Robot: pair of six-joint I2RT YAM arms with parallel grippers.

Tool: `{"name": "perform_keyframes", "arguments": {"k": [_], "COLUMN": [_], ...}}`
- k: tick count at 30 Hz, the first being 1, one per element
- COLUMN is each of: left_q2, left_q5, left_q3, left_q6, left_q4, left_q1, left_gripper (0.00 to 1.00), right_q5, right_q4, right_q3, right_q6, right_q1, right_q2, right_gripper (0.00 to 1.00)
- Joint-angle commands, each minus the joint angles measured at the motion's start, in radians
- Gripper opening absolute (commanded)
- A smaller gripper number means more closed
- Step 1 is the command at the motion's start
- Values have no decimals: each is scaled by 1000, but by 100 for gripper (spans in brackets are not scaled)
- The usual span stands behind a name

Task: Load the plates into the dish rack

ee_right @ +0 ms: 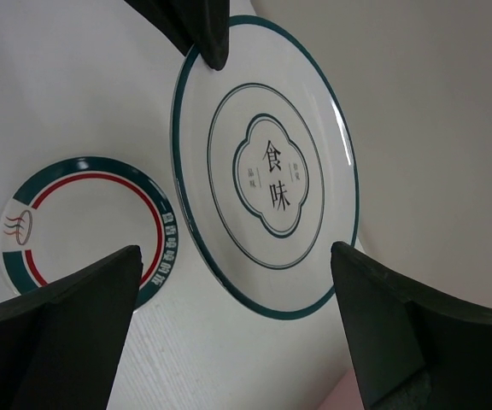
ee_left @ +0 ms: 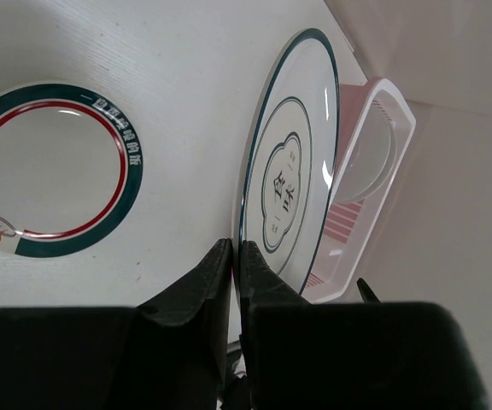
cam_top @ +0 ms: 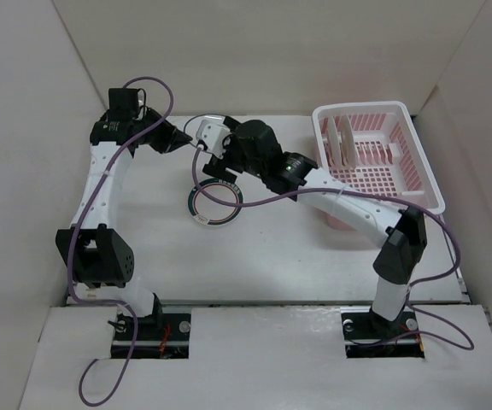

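White thin-ringed round plate (ee_left: 293, 162), rim clamped at 6 o'clock by left gripper (ee_left: 235, 248); right gripper (ee_right: 235, 256) spread wide; pink plastic rack (ee_left: 342, 218) half hidden.

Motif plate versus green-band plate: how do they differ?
Motif plate is held on edge, rim pinched by left gripper; green-band plate lies flat on the table. Motif plate has thin rings and centre characters; green-band plate a wide green band, red ring. Both round, white, outside the rack.
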Motion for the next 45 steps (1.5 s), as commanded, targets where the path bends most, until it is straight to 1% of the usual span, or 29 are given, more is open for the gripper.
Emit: {"name": "perform_keyframes", "arguments": {"k": [1, 4, 6, 8, 10, 12, 13, 14, 17, 18, 20, 23, 25, 26, 27, 28, 29, 30, 31, 32, 33, 34, 36, 37, 38, 39, 40, 42, 45], "left_q2": [-25, -34, -43, -52, -52, -52, -52, -52, -52, -61, -61, -51, -51, -40, -40, -40, -31, -22, -22, -12, 1, 1, 17, 29, 29, 18, 9, -3, 11], "left_q5": [72, 82, 82, 82, 82, 82, 71, 71, 71, 71, 71, 71, 117, 143, 172, 206, 285, 318, 351, 411, 437, 467, 507, 507, 507, 488, 479, 479, 427], "left_q3": [28, 38, 39, 48, 48, 48, 48, 48, 39, 39, 39, 39, 25, 25, 8, -24, -41, -55, -82, -93, -93, -109, -132, -132, -159, -181, -205, -268, -279], "left_q6": [-25, -26, -26, -35, -35, -35, -35, -35, -35, -35, -35, -26, -26, -38, -48, -67, -111, -139, -171, -205, -273, -314, -374, -383, -383, -383, -374, -320, -175], "left_q4": [63, 72, 72, 72, 72, 72, 72, 72, 72, 72, 72, 81, 115, 166, 193, 239, 357, 415, 485, 559, 683, 757, 884, 885, 903, 914, 925, 906, 706], "left_q1": [-7, -7, -27, -27, -37, -37, -37, -37, -28, -28, -28, -28, -19, -19, -8, -8, -8, -8, -8, -8, -8, 1, 1, 10, 10, 22, 22, 44, 70], "left_gripper": [0, 0, 0, 0, 0, 0, 0, 0, 0, 0, 0, 0, 0, 0, 4, 16, 27, 48, 56, 62, 67, 73, 74, 74, 81, 81, 86, 87, 87], "right_q5": [20, 74, 149, 204, 205, 226, 235, 235, 255, 255, 255, 255, 255, 246, 246, 246, 246, 246, 246, 246, 266, 277, 313, 323, 323, 323, 323, 323, 280], "right_q4": [0, 63, 92, 92, 105, 117, 117, 127, 137, 137, 137, 137, 146, 146, 146, 146, 146, 146, 146, 146, 155, 155, 155, 155, 141, 132, 121, 74, 36], "right_q3": [58, 46, 42, 52, 61, 61, 61, 61, 61, 61, 61, 52, 41, 32, 23, 23, 23, 12, 3, 3, 3, -8, -8, -8, 1, 1, 1, 1, -13], "right_q6": [-9, -9, 3, 16, 48, 66, 76, 76, 76, 76, 86, 86, 86, 86, 86, 86, 86, 86, 95, 96, 96, 108, 151, 171, 215, 241, 270, 353, 449], "right_q1": [8, 8, 8, 8, 8, 8, 8, 8, 8, 8, 8, 8, 8, 8, 8, 8, 8, 8, 8, 8, 8, 8, -2, -22, -36, -51, -88, -134, -263], "right_q2": [23, 43, 60, 96, 105, 105, 105, 105, 105, 105, 105, 96, 85, 76, 76, 64, 63, 54, 44, 44, 33, 33, 22, 10, -15, -31, -51, -123, -247], "right_gripper": [95, 95, 95, 91, 79, 34, 22, 20, 20, 8, 0, 0, 0, 0, 0, 0, 0, 0, 0, 0, 0, 0, 0, 0, 0, 0, 0, 0, 0]}}
